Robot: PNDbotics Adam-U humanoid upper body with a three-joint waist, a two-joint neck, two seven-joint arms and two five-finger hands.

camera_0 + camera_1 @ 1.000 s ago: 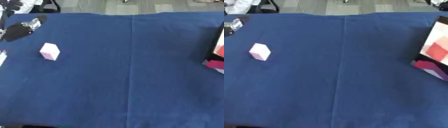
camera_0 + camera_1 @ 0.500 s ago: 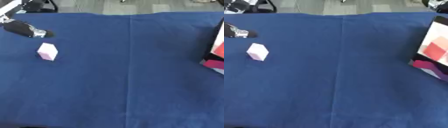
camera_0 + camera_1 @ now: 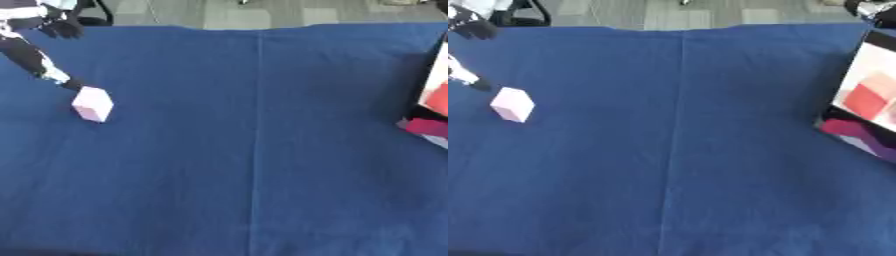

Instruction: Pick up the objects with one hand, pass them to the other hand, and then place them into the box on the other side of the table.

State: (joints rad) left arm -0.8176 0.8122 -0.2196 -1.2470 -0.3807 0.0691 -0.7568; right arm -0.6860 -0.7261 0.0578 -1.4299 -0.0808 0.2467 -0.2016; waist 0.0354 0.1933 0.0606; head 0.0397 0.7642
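Observation:
A pale pink block [image 3: 92, 103] lies on the blue cloth near the table's left edge. My left hand [image 3: 33, 57] comes in from the upper left corner. Its fingers are stretched out straight, and one fingertip [image 3: 72, 84] is near the block's upper left corner. Nothing is held in it. The box [image 3: 866, 107] stands at the right edge, with white and red on its top and magenta on its side. A dark and silver shape that seems to be my right hand [image 3: 874, 8] shows at the top right corner, mostly cut off.
The blue cloth [image 3: 262, 150] covers the whole table, with a seam down its middle. Grey floor and a dark chair base [image 3: 92, 12] show beyond the far edge.
My left hand has come down from the far left corner towards the pink block, and its fingertip is now near the block. The block and the box have stayed put.

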